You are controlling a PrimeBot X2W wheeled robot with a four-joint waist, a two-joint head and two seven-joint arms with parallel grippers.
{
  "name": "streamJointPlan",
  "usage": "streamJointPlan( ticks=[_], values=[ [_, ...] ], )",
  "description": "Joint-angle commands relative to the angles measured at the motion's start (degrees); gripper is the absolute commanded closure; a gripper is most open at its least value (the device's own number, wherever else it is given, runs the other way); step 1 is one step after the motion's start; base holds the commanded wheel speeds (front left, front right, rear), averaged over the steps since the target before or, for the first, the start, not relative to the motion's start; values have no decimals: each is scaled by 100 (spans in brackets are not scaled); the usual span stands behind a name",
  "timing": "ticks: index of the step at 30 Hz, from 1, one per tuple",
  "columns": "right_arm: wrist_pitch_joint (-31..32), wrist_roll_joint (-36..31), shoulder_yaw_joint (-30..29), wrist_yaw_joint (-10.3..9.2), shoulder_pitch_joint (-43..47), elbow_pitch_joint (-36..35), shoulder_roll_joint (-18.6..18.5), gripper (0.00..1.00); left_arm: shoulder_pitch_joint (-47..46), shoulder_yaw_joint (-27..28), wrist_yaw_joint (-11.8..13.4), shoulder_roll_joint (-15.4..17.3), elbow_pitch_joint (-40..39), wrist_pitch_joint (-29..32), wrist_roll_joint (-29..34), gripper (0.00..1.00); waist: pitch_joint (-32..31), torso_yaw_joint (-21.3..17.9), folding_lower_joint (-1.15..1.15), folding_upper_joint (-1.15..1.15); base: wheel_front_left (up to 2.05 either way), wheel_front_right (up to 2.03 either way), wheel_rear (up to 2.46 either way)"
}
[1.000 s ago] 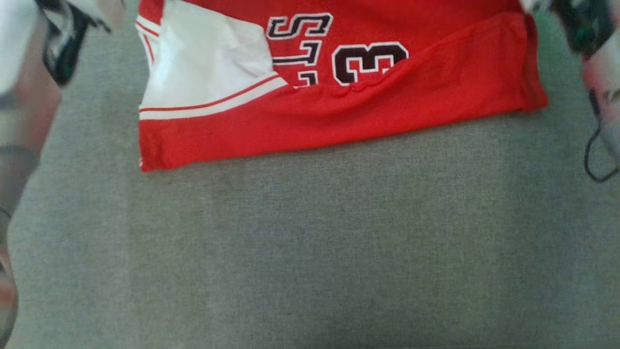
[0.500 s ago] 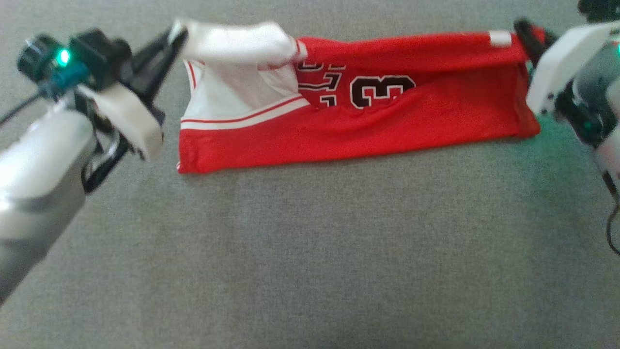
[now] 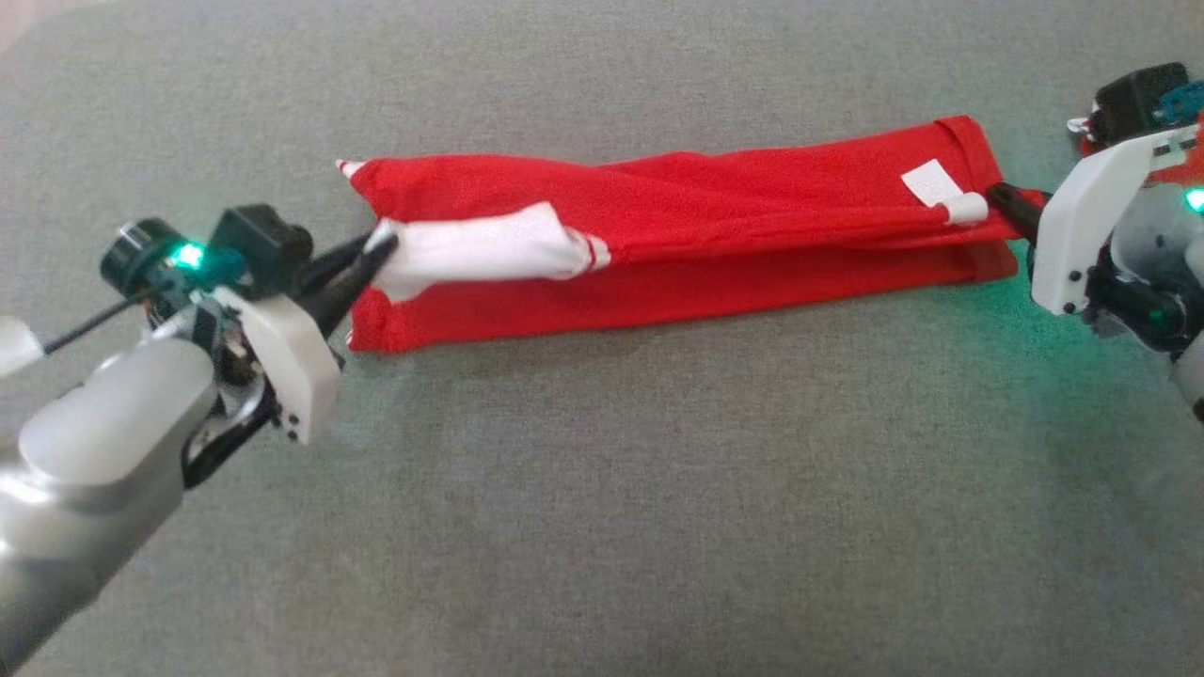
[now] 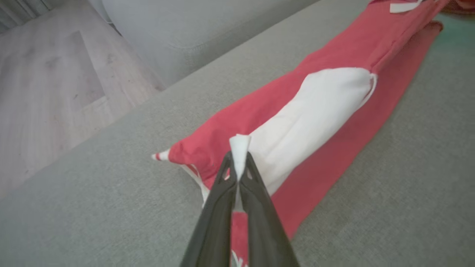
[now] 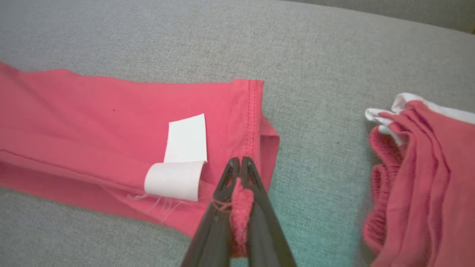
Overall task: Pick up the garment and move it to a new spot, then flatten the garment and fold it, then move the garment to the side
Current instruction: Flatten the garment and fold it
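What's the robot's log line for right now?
step: folding | left gripper: shut on white end of red garment | right gripper: shut on hem end | garment: long strip on grey cushion

Red garment point(image 3: 752, 202) with white panel point(image 3: 480, 249) and white label point(image 3: 926, 181); grey sofa point(image 3: 602, 489); pale wood-grain floor point(image 4: 44, 81); second red cloth point(image 5: 419, 178), white-trimmed.
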Motion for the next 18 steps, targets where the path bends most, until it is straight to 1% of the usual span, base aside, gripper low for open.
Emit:
streamJointPlan(
  ticks=[1,5,11,12,13,14,15,18],
  values=[
    [26,49,-2,-5,97,-138,-126,100,-117,198,20,282,-47,38,-11,100,35,-23,1,0,0,0,0],
    [250,70,80,-5,109,-200,-128,100,-84,124,16,355,-99,424,96,100,130,-72,1,0,0,0,0],
    [324,90,87,-5,116,-183,-21,100,-63,95,21,301,-65,590,162,100,240,-120,1,0,0,0,0],
    [321,89,69,-5,115,-152,6,100,-72,101,53,273,-36,567,174,84,254,-122,1,0,0,0,0],
    [311,98,39,-5,113,-117,43,54,-79,100,74,246,-3,548,196,55,264,-127,1,0,0,0,0],
    [300,126,-13,-5,113,-72,85,0,-100,96,103,227,25,511,277,14,271,-134,1,0,0,0,0],
    [262,178,-103,-5,106,-18,133,0,-126,92,158,205,56,461,379,0,275,-139,1,0,0,0,0],
    [26,320,-389,-5,56,48,280,0,-165,175,371,89,119,224,467,0,234,-146,1,0,0,0,0]
  ],
)
